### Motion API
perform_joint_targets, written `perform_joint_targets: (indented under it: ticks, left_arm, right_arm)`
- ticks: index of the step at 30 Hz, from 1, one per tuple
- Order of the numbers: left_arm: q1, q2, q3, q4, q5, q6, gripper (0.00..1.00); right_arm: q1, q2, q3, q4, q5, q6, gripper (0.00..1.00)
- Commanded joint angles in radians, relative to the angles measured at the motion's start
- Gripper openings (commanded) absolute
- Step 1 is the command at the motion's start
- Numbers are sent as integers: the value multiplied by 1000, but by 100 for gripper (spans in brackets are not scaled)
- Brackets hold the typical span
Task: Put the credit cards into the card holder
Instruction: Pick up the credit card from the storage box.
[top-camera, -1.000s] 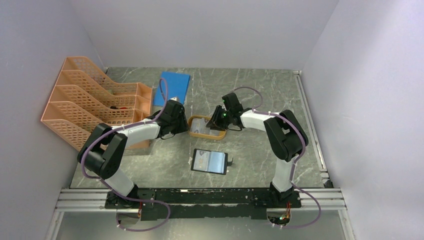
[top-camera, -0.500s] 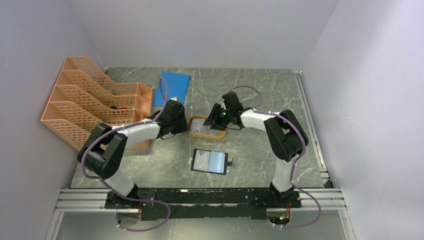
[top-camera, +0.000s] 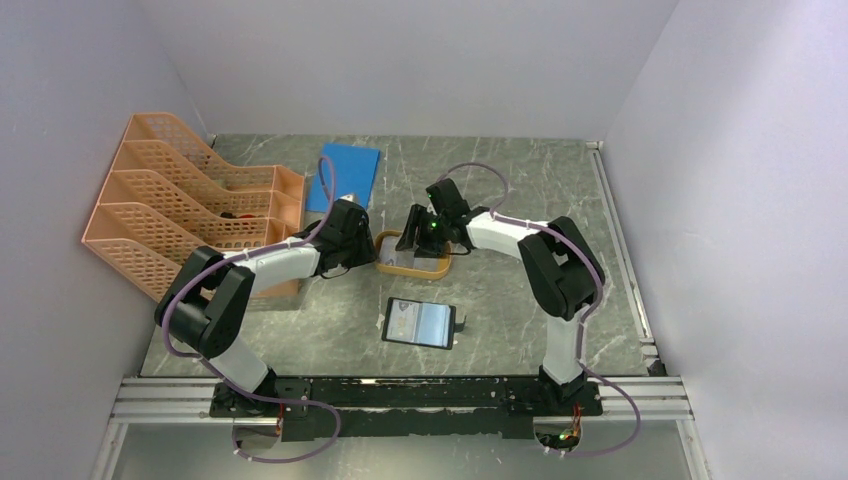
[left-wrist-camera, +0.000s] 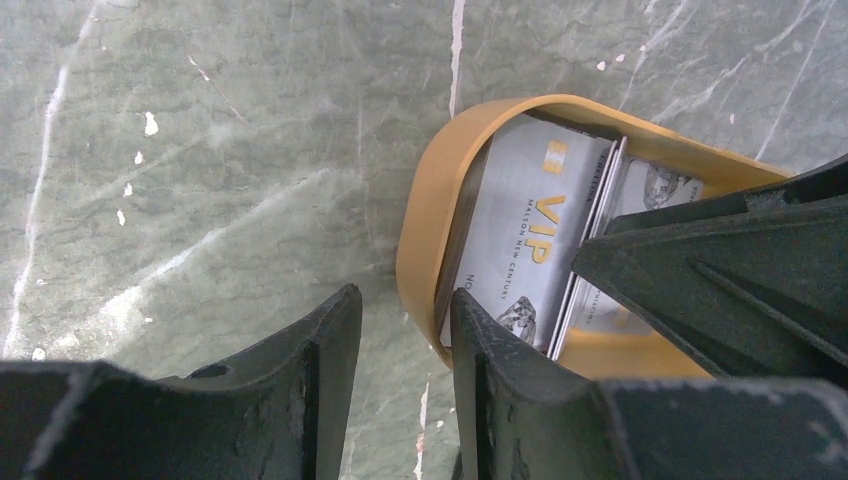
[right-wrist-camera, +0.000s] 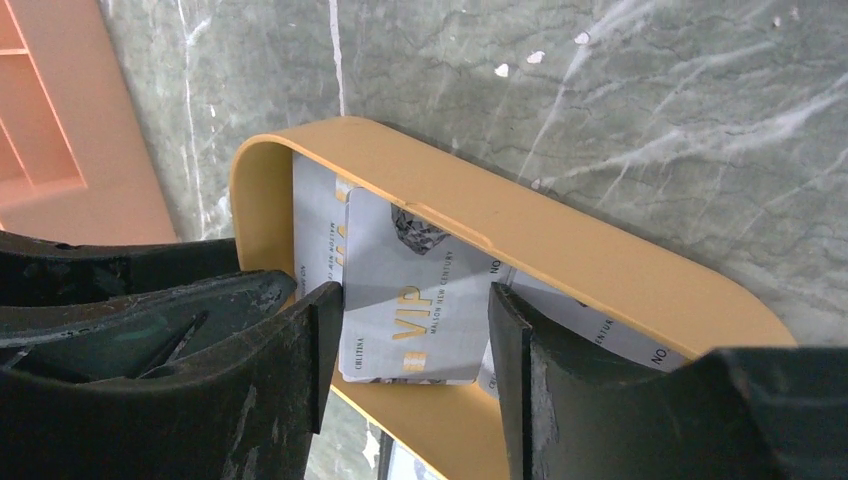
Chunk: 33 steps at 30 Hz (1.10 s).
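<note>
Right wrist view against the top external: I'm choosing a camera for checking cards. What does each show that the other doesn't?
Only the right wrist view shows the VIP lettering on the credit cards, with the right gripper framing the top one. Only the top external shows the card holder whole, lying open nearer the bases, and the blue sheet. Both show the orange dish and some of the peach file rack.

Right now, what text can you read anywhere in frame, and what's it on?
"VIP": gold letters on the top credit card in the orange dish.
"MALSON NEW CENTURY": small print beside it, same card.
"NO": start of a cut-off line on the card underneath.
Other fine print on the cards: too small to read.
Card holder: nothing legible.
</note>
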Motion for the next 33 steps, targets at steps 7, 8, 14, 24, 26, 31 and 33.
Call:
perform_joint_targets:
  ticks: [7, 8, 14, 24, 26, 31, 33]
  left_arm:
    - [10, 8, 17, 6, 28, 20, 43]
    - [10, 10, 17, 7, 28, 21, 43]
    - [10, 10, 16, 6, 28, 21, 43]
    - [10, 7, 16, 2, 24, 23, 43]
    - [10, 7, 17, 0, 24, 24, 43]
    - [10, 4, 18, -1, 19, 23, 42]
    - [11, 4, 20, -4, 16, 23, 42]
  right_arm:
    - [53, 55, 102, -146, 119, -76, 61]
    - [58, 58, 109, -153, 123, -78, 62]
    - [84, 78, 165, -212, 173, -90, 70]
    - [91, 58, 145, -208, 218, -68, 56]
    - [85, 37, 122, -191, 214, -58, 50]
    - [75, -19, 83, -173, 209, -47, 39]
    - [71, -40, 68, -170, 211, -45, 31]
